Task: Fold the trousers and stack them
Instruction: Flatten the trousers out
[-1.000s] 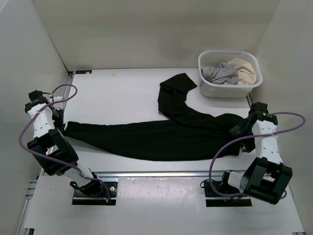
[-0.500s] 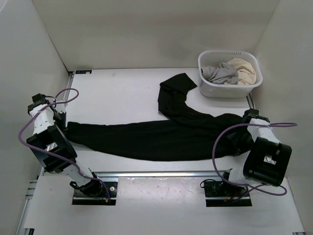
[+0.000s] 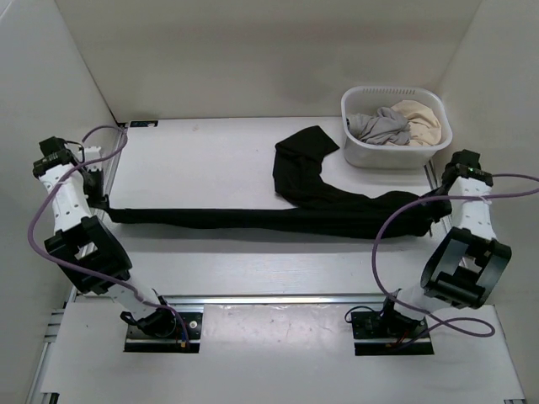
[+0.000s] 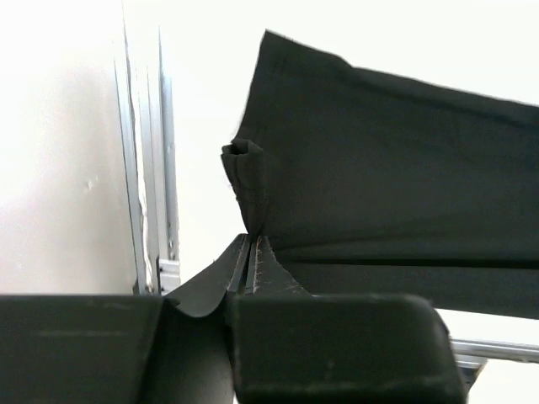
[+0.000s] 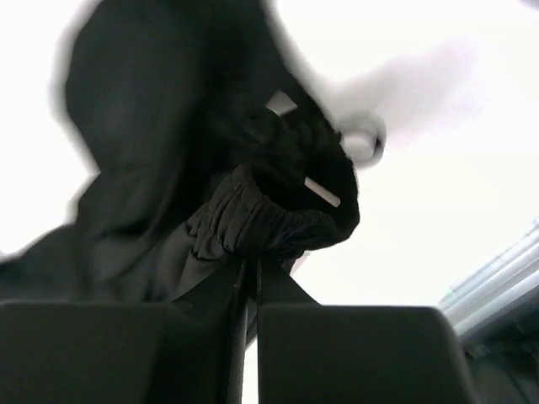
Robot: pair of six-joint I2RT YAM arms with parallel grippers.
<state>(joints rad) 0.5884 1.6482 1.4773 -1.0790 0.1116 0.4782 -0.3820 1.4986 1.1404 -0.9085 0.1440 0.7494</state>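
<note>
The black trousers [image 3: 278, 219] hang pulled into a narrow taut band across the table between my two grippers. One leg curls back toward the basket [image 3: 301, 151]. My left gripper [image 3: 104, 205] is shut on the hem end of the stretched leg; in the left wrist view the cloth [image 4: 379, 194] bunches between its fingertips [image 4: 251, 242]. At the right end my right gripper [image 3: 437, 200] is shut on the gathered waistband [image 5: 261, 223], pinched at the jaws [image 5: 253, 263].
A white laundry basket [image 3: 358, 153] stands at the back right, holding a grey garment [image 3: 379, 126] and a beige garment [image 3: 421, 120]. White walls close in both sides. A metal rail [image 3: 278, 299] runs along the near edge by the arm bases.
The right gripper came down onto the waist and shut on it. Both arms then drew outward and back, so the flat-lying trousers are now stretched into a thin band.
</note>
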